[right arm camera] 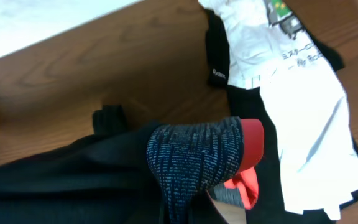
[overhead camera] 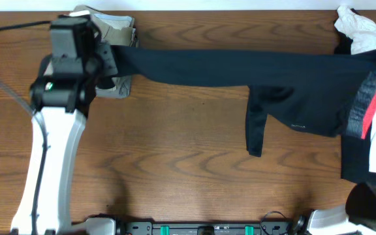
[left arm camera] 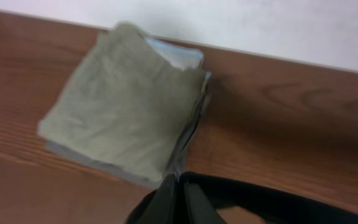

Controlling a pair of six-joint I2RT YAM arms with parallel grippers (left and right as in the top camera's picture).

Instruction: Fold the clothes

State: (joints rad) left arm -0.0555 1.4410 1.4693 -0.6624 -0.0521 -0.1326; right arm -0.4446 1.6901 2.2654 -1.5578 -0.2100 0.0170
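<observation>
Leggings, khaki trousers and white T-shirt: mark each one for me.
leggings (overhead camera: 240, 68), overhead view, on the stretched black leg.
khaki trousers (left arm camera: 123, 106), left wrist view, on the top face of the folded stack.
white T-shirt (right arm camera: 303, 118), right wrist view, on the plain cloth below the print.

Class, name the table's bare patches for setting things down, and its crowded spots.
Widest: the near wood between the left arm and the hanging leg of the leggings. Smaller: between that leg and the waistband end. A thin strip runs beyond the leggings at the far edge. Crowded: the far-left corner with the khaki trousers, the right edge with the white T-shirt.
</observation>
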